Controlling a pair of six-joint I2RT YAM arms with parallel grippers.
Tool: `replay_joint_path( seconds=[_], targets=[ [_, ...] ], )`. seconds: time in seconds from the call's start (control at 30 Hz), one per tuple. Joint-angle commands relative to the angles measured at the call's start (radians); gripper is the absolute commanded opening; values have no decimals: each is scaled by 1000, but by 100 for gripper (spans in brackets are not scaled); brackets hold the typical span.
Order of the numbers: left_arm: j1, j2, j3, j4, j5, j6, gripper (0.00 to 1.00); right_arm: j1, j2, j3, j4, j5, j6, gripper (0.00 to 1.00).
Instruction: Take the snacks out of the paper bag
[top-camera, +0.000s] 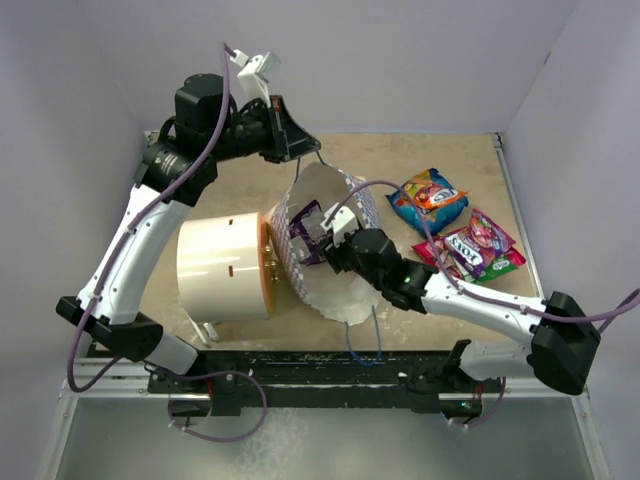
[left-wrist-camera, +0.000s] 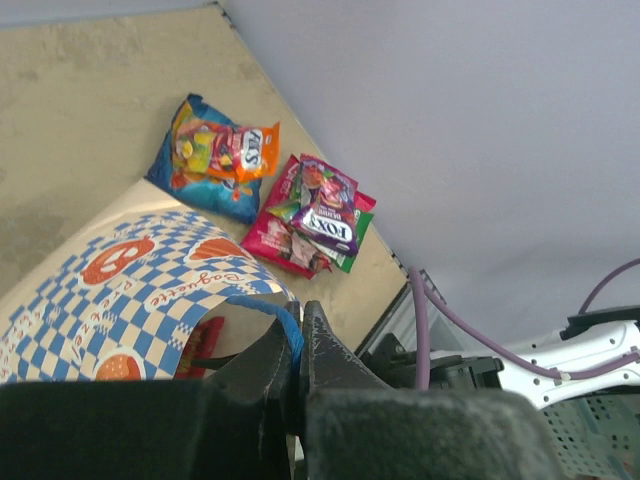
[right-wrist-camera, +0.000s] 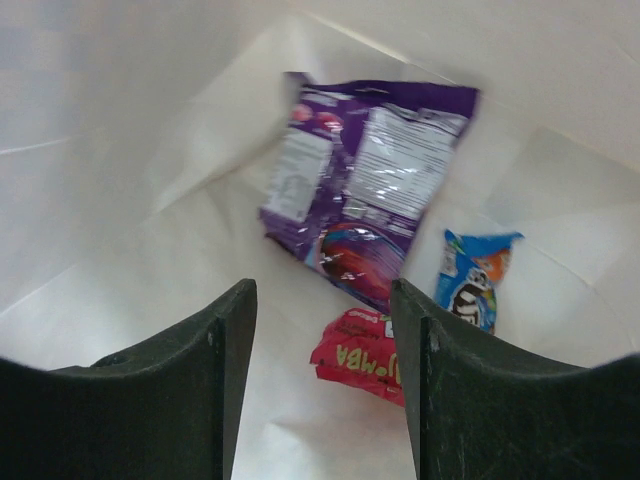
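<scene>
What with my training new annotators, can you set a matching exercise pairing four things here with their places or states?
1. FOX'S packet
2. back-up purple packet
3. blue cord handle
4. right end effector

A. open, inside the paper bag
B. pinched by the left end effector
C. lying on the table
D. lying in the bag

Pairs: 1-C, 2-D, 3-B, 4-A.

inside the paper bag (right-wrist-camera: 120, 200), purple packet (right-wrist-camera: 370, 190) blurred, red packet (right-wrist-camera: 358, 368) half covered, blue packet (right-wrist-camera: 472, 285) with its lower end behind a finger (right-wrist-camera: 480, 400) of the right gripper (right-wrist-camera: 322, 292)

White cylinder (top-camera: 222, 268) on tan table (top-camera: 420, 152)
</scene>
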Motion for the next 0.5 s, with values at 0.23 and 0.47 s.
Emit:
replay_joint_path(
  seconds=[0.23,0.47],
  targets=[
    [-57,54,16,220,233,30,0,-83,28,-19,93,-63,-16,60],
    [-78,-64,-271,449,279,-128,0,-83,-65,-91,40,-101,-26,66]
  ],
)
